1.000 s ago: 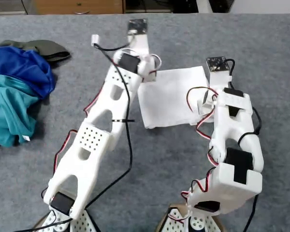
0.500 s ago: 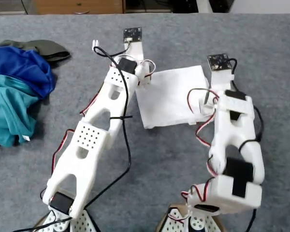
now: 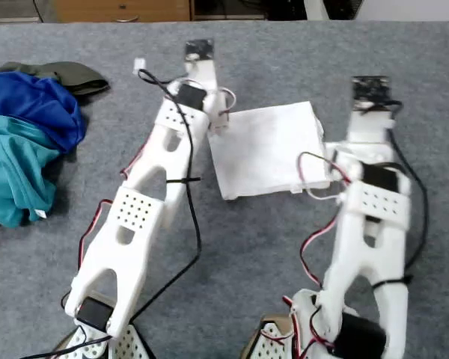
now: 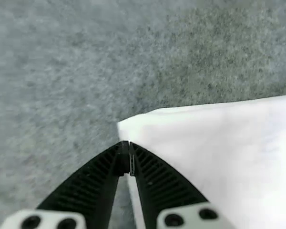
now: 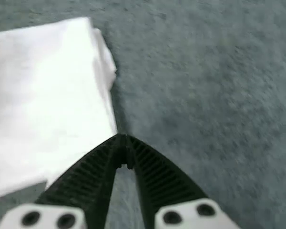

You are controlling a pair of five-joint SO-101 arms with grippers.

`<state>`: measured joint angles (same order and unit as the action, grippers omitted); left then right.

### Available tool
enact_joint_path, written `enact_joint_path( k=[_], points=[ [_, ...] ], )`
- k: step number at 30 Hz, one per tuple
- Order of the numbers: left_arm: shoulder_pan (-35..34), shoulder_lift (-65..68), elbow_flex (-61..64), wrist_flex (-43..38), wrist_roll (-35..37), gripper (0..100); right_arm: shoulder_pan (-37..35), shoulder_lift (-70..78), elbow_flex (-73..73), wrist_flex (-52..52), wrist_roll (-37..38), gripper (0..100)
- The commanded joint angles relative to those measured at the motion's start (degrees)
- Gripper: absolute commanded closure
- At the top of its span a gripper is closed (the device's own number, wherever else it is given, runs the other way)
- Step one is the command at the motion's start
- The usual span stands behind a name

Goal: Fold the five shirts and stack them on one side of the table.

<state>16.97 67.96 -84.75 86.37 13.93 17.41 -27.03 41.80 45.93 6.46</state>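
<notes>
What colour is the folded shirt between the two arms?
Plain white folded shirt, clearest in the high view.

Looks like a robotics lab: a left arm point(image 3: 135, 217) and right arm point(image 3: 370, 217) with bare wiring (hobby-grade kit) at a grey felt-covered table point(image 3: 284, 247), wooden drawer unit point(image 3: 123, 10) upper left.

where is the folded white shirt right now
In the high view the folded white fabric shirt lies on the grey carpeted table between both arms, the left claw at its left edge, the right claw beside its right edge.
</notes>
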Motion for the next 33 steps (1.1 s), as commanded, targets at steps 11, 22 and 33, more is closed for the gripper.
enact_joint_path(
  k=[11, 22, 33],
  points=[
    [-4.0, -5.2, -5.5, 15.1, -3.1, 98, 6.3, -11.6, -7.0, 25.0, 16.0, 99.5],
    [-4.0, -46.1, 46.6, 10.5, -4.5, 98, 11.8, -20.4, -6.6, 30.7, 19.6, 99.3],
    [-8.7, -96.3, 119.9, -22.4, -10.7, 98, 7.6, -6.4, -8.4, 27.5, -4.5, 99.2]
  ],
)
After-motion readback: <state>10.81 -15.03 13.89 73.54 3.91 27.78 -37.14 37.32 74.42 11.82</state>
